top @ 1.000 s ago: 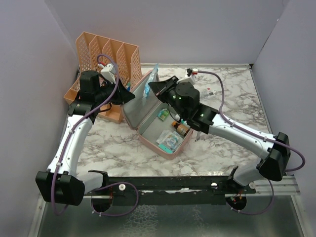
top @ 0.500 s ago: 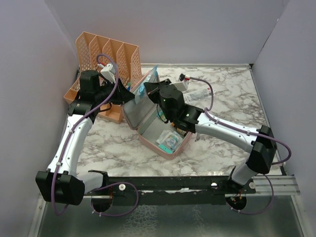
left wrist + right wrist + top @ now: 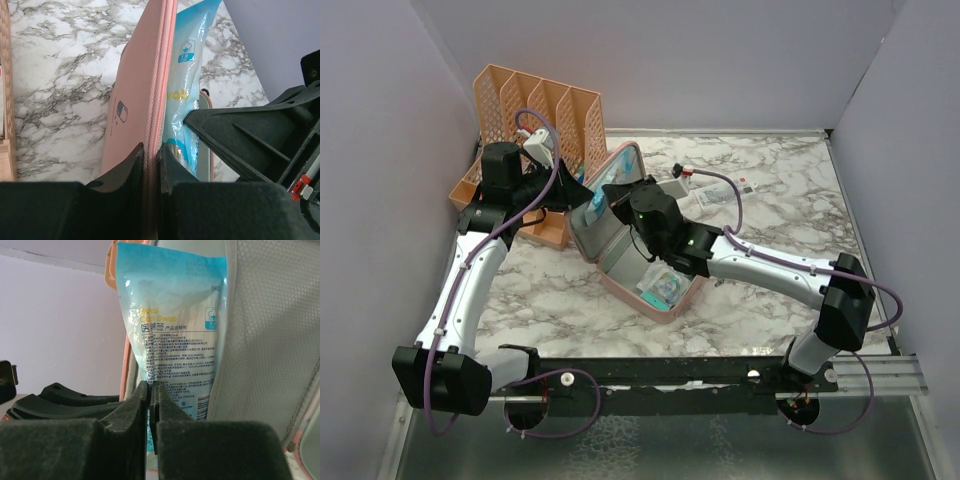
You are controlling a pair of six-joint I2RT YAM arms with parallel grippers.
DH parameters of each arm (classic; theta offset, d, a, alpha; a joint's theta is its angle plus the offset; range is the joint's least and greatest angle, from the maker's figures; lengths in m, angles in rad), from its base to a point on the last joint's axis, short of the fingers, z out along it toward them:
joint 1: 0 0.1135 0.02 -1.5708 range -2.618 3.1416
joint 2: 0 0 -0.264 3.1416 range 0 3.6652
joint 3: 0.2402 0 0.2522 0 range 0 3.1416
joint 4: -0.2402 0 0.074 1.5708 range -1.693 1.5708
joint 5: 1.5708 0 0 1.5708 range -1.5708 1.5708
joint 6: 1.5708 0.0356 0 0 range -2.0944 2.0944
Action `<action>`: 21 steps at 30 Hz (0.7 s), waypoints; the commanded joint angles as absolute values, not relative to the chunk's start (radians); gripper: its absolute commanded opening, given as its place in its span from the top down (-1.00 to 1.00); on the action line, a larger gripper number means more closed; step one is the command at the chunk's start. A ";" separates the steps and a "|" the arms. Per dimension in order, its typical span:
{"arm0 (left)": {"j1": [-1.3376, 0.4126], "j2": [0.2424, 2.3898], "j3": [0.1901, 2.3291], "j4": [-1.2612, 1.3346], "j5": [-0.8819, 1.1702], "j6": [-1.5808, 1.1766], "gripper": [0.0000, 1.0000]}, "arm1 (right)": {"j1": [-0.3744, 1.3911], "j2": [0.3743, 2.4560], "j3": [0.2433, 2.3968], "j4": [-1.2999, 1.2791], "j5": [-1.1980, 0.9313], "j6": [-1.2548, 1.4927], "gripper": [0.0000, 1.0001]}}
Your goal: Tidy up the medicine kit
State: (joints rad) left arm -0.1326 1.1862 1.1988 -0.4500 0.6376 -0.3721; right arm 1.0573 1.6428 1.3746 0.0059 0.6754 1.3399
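Observation:
The pink medicine kit point(image 3: 672, 303) stands open mid-table, its lid point(image 3: 620, 158) held upright. My left gripper point(image 3: 582, 190) is shut on the lid's zip edge point(image 3: 161, 75); the lid's outside with the pill logo shows in the left wrist view point(image 3: 131, 100). My right gripper point(image 3: 608, 200) is shut on the lower edge of a blue cotton-swab packet point(image 3: 172, 335) and holds it against the lid's grey-green mesh pocket point(image 3: 270, 340). The packet also shows in the left wrist view point(image 3: 187, 75) and the top view point(image 3: 605, 192). Small packets and a bottle lie in the kit's base point(image 3: 665, 285).
An orange perforated file rack point(image 3: 535, 115) stands at the back left, just behind my left arm. Loose small items point(image 3: 720, 192) lie on the marble table behind the kit. Walls close in on the left, back and right.
My right gripper has moved left and down with the swab packet, bringing it from above the lid's top edge to inside the lid. The left arm has not moved.

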 commanded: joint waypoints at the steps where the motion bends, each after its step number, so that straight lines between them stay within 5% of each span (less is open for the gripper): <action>1: -0.137 1.190 1.216 -0.514 0.635 -0.382 1.00 | 1.065 1.633 1.345 -0.021 0.602 1.401 0.99; 9: -0.137 1.207 1.226 -0.514 0.645 -0.373 1.00 | 1.066 1.601 1.332 -0.029 0.521 1.495 0.99; 21: -0.137 1.223 1.222 -0.512 0.666 -0.347 1.00 | 1.061 1.695 1.485 -0.104 0.713 1.444 0.99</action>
State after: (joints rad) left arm -0.1322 1.2095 1.2156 -0.4599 0.6376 -0.3603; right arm 1.0538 1.6352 1.3853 -0.0521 0.6151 1.4734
